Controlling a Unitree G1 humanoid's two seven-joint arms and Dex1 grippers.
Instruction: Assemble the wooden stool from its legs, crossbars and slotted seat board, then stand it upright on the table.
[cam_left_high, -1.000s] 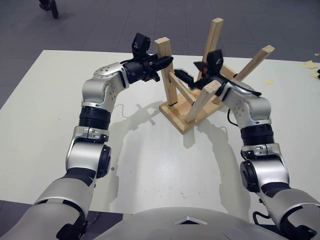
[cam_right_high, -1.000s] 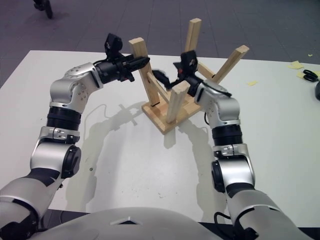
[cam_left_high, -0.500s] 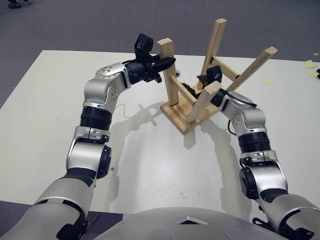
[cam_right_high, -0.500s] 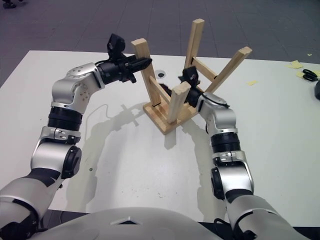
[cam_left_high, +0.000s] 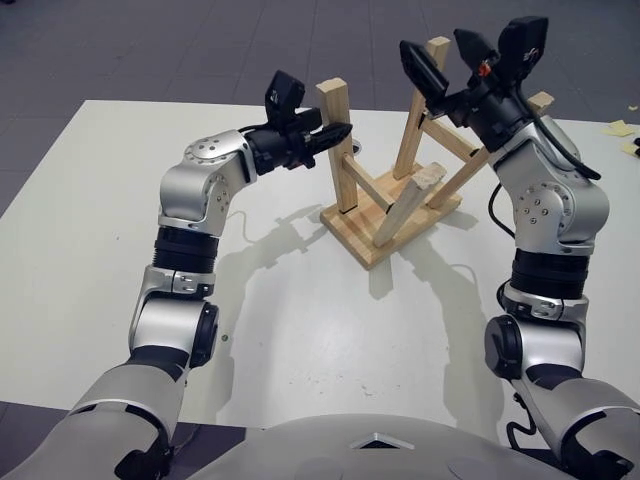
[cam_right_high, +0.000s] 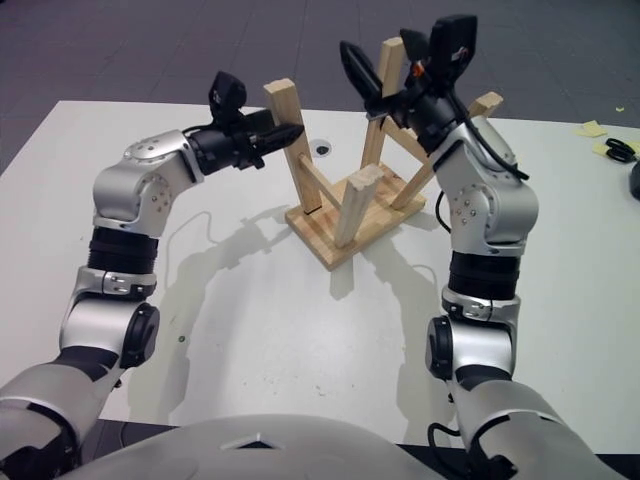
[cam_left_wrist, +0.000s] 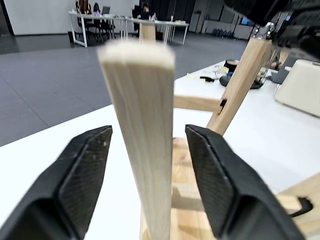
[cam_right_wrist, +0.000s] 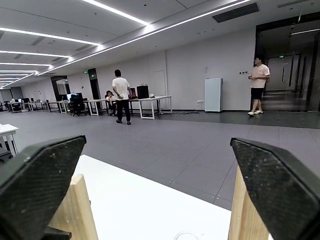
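A white table (cam_left_high: 110, 210) is seen, on which the wooden stool (cam_left_high: 392, 205) is rested upside down near the middle, seat board (cam_left_high: 368, 242) flat and legs pointed upward. The right gripper (cam_left_high: 432, 42) is held high above the far legs, spread wide and gripping nothing. The left gripper (cam_left_high: 340, 133) is set astride the top of the leftmost leg (cam_left_high: 343, 170), its fingers (cam_left_wrist: 82, 180) parted, with narrow gaps seen on both sides.

The white table (cam_left_high: 300, 330) bears the upturned stool (cam_left_high: 362, 237) and yellow scraps (cam_left_high: 620, 128).
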